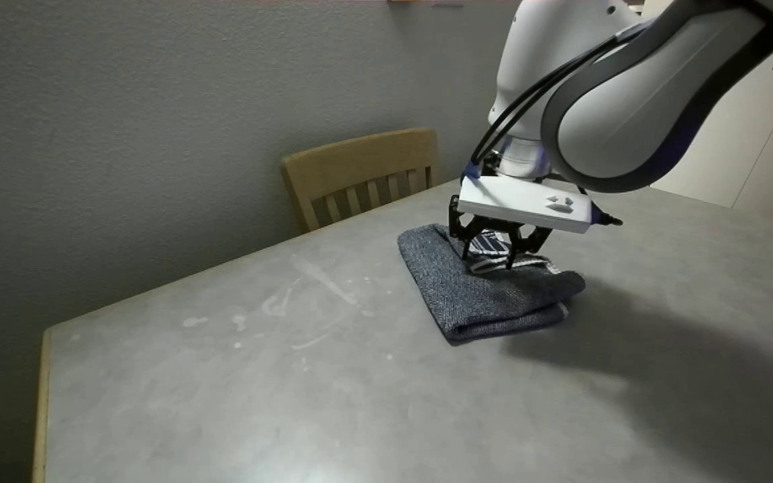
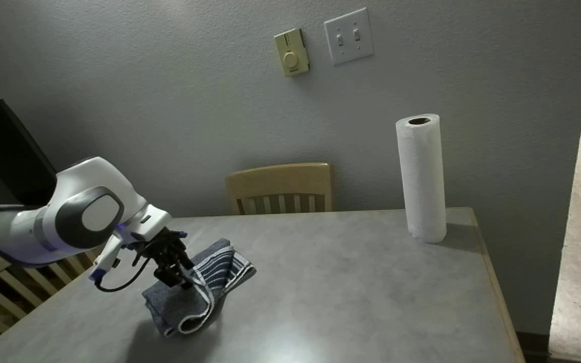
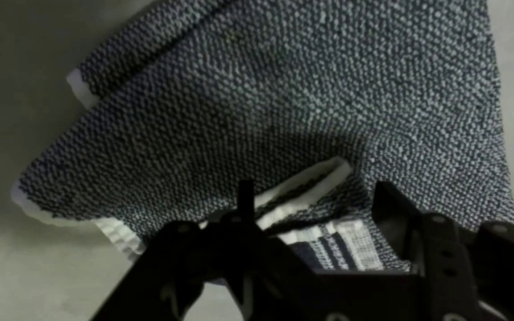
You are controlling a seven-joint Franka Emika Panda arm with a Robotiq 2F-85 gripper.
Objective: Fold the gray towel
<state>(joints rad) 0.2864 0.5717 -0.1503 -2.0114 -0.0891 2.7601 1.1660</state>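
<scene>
A gray wall (image 2: pixel 194 101) backs a wood-edged gray table (image 1: pixel 212 402) marked with pale smudges (image 1: pixel 326 282), two wooden chairs (image 2: pixel 280 182) alongside. On the table lies one gray towel (image 1: pixel 480 295), folded, its striped end showing, while my jaws stand apart with its white hem between them. One paper roll (image 2: pixel 421 176) stands upright near a table corner; on the wall, one switch plate (image 2: pixel 348 38) bears two toggles (image 2: pixel 356 35), one yellowish dial control (image 2: pixel 291 53) marks too small to read.
</scene>
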